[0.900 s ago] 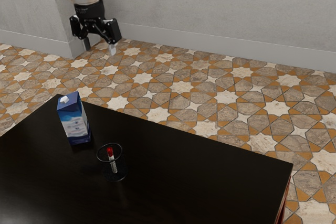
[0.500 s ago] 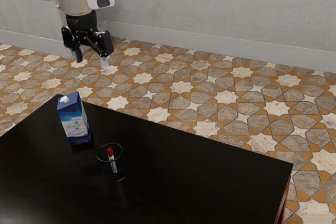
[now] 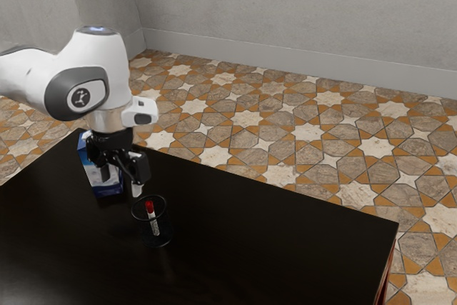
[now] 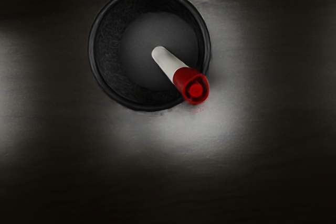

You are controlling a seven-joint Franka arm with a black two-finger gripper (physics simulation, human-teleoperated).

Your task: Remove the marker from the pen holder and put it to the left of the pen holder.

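I see a blue and white carton (image 3: 95, 178) upright on the dark table (image 3: 250, 248), near its far corner toward the exterior view's left, partly hidden. Beyond the table I see the floor (image 3: 307, 132), cream stars among brown and orange tiles. Farther beyond the table stands a grey wall (image 3: 300, 5), a baseboard (image 3: 285, 63) along its foot.

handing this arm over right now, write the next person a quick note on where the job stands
Claw: open and empty, above and close to the pen holder.
Marker: in the holder, red cap up, leaning on the rim.
Carton: upright near the holder; mind it.
Done: approach only; marker not gripped.
Left: grip marker, lift it out, set it left of the holder.
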